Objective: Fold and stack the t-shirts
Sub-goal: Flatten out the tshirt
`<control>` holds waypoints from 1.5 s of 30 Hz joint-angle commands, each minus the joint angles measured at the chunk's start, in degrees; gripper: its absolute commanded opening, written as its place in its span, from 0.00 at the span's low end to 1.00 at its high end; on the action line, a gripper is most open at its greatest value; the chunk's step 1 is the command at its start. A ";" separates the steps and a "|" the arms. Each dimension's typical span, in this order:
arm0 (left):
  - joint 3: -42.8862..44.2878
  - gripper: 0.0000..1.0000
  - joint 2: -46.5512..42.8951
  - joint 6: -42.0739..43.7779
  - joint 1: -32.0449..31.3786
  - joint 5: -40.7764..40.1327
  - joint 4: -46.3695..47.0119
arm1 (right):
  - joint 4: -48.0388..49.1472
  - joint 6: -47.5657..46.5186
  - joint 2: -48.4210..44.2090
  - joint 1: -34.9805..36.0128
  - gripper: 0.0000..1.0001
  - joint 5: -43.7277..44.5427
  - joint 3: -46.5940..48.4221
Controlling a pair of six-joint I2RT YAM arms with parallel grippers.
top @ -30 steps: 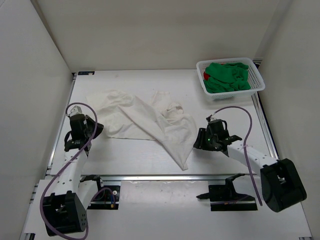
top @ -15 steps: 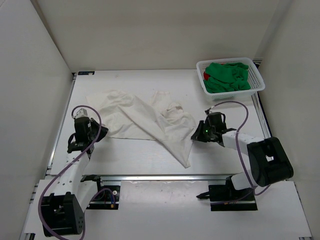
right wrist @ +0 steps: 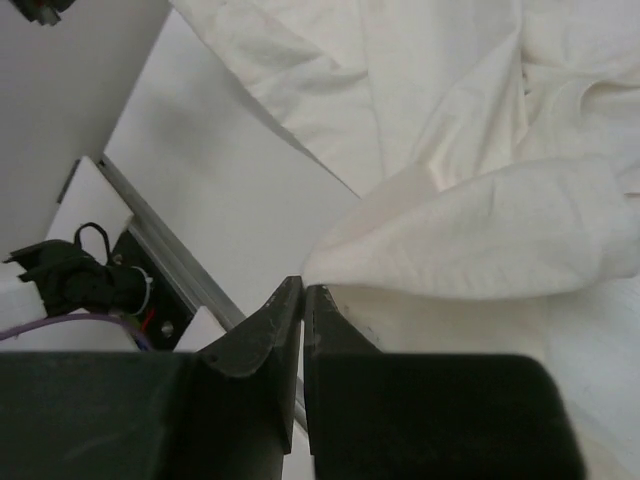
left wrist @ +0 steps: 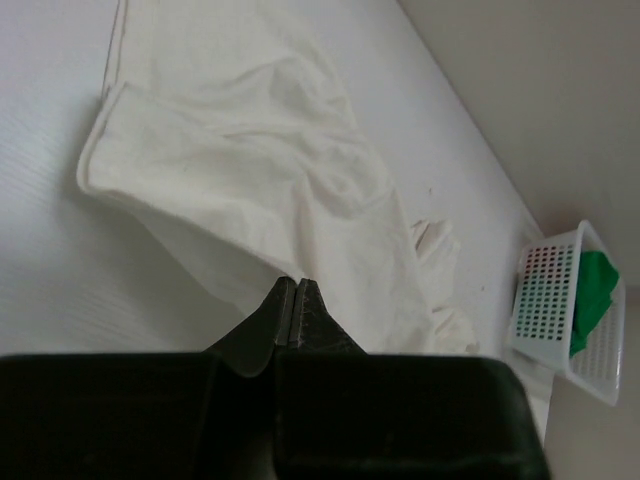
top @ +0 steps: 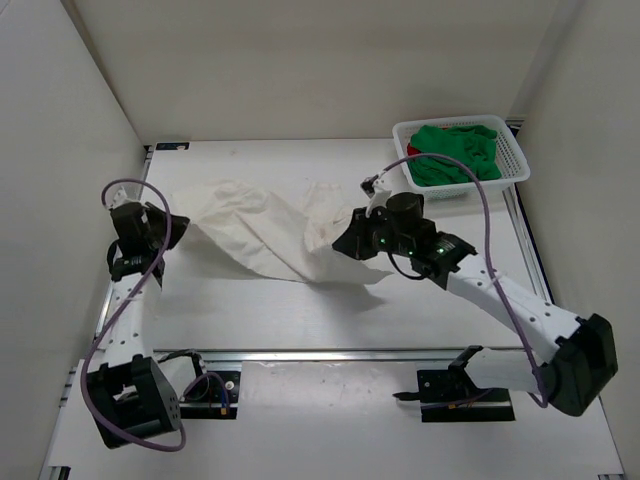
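The cream-white t-shirt [top: 270,230] hangs between my two grippers over the middle of the table. At its left end, my left gripper [top: 170,222] is shut, the cloth's edge [left wrist: 260,150] meeting its tips [left wrist: 293,281]. My right gripper [top: 340,246] is shut on a fold of the same shirt [right wrist: 480,230], which comes right up to its tips [right wrist: 304,287]. A green t-shirt [top: 455,152] lies bunched in the white mesh basket [top: 512,172] at the back right. A bit of red t-shirt [top: 411,152] peeks out beside it.
The basket [left wrist: 545,300] with the green cloth [left wrist: 597,285] stands against the right wall. Plain white walls close in the table on three sides. An aluminium rail [top: 330,353] runs along the near edge, with a black cabled mount [right wrist: 80,275] below it.
My right gripper shut on the shirt's lower right part and swung up and left, lifting the hanging point off the table. My left gripper drew back to the left, lifting the cloth.
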 commanded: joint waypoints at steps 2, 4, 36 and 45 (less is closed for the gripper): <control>7.62 0.00 1.99 0.01 1.38 0.82 0.00 | -4.52 -0.42 -7.39 -3.37 0.00 -0.47 2.58; 9.39 0.00 3.22 0.10 0.77 -0.23 -0.45 | -3.73 -0.16 -9.15 -6.80 0.00 -0.12 0.39; -3.44 0.00 -3.27 3.70 -17.51 -4.72 -0.01 | -13.20 7.93 -17.50 -8.74 0.32 20.98 -29.25; -6.95 0.00 -7.23 4.41 -19.17 -3.75 0.17 | -13.30 10.48 -8.20 -2.07 0.31 24.06 -28.72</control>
